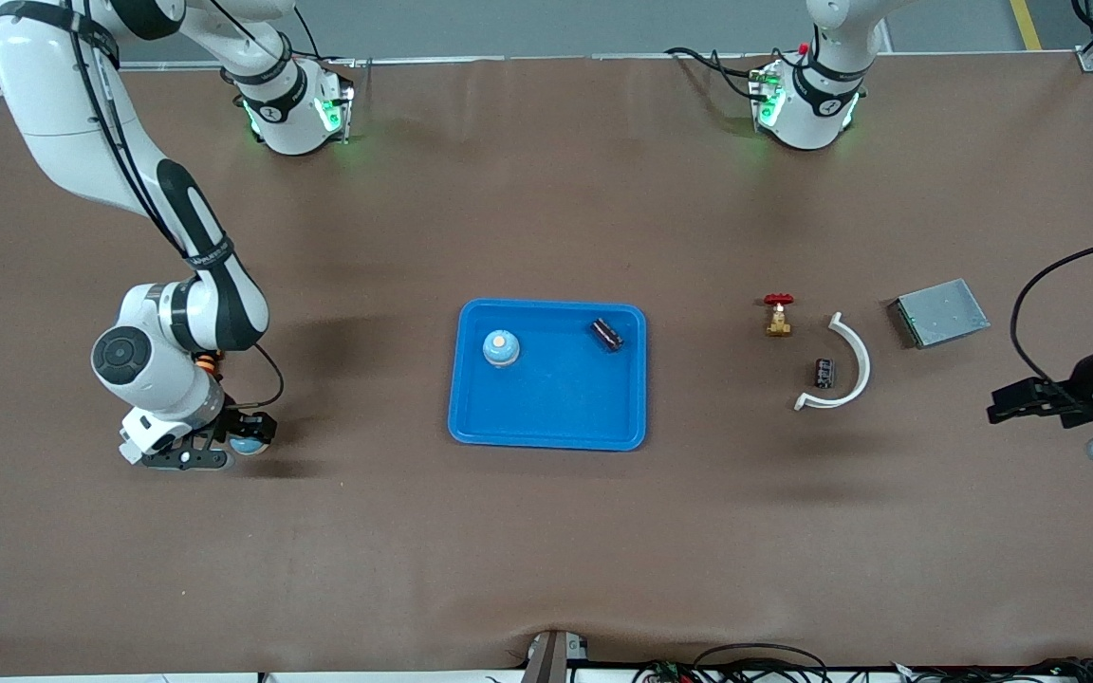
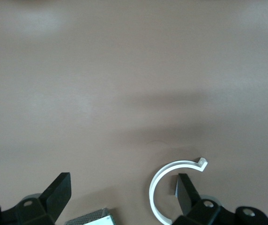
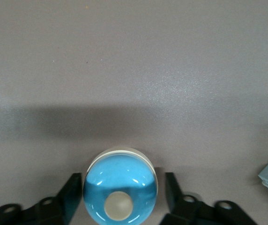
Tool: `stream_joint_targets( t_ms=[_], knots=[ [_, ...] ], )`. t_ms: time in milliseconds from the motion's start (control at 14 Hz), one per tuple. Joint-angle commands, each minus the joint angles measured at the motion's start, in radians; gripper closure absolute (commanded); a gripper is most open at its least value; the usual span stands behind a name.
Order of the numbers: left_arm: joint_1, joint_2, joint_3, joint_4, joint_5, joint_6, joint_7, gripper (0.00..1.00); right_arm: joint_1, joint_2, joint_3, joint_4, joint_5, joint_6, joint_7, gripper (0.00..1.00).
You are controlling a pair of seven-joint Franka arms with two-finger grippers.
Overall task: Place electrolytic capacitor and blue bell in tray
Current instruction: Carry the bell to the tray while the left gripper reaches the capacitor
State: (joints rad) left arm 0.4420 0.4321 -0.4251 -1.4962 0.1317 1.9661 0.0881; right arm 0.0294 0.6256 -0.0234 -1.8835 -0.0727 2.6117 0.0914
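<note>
Right gripper (image 1: 245, 438) down at the table toward the right arm's end, well apart from the tray (image 1: 556, 398), fingers (image 3: 73, 194) set either side of a blue bell (image 3: 120, 185) and closing on it, though not yet clasping it. In the tray, a second bell (image 1: 500, 347) and a capacitor (image 1: 607, 334), apart from each other. Toward the left arm's end, another capacitor (image 1: 824, 372) inside the curve of a white clip (image 1: 861, 365), near a small valve (image 1: 778, 316) and a grey box (image 1: 940, 312); left gripper (image 2: 124, 180) moving over that end, fingers spread wide and holding nothing.
</note>
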Motion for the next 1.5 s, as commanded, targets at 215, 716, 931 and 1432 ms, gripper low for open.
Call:
stream_joint_targets(
  t_ms=[215, 716, 931, 1432],
  knots=[
    [-0.04, -0.143, -0.018, -0.255, 0.029, 0.144, -0.161, 0.0, 0.003, -0.02, 0.019, 0.006, 0.065, -0.05, 0.022, 1.0],
    [-0.043, -0.237, -0.144, -0.475, 0.06, 0.246, -0.408, 0.0, 0.139, -0.067, 0.096, 0.179, 0.062, -0.366, 0.432, 1.0],
    [-0.046, -0.17, -0.147, -0.496, 0.118, 0.257, -0.441, 0.0, 0.243, -0.055, 0.095, 0.25, 0.059, -0.397, 0.658, 1.0],
    [-0.046, -0.029, -0.146, -0.489, 0.172, 0.263, -0.444, 0.0, 0.438, 0.065, 0.083, 0.4, 0.037, -0.398, 1.017, 1.0]
  ],
)
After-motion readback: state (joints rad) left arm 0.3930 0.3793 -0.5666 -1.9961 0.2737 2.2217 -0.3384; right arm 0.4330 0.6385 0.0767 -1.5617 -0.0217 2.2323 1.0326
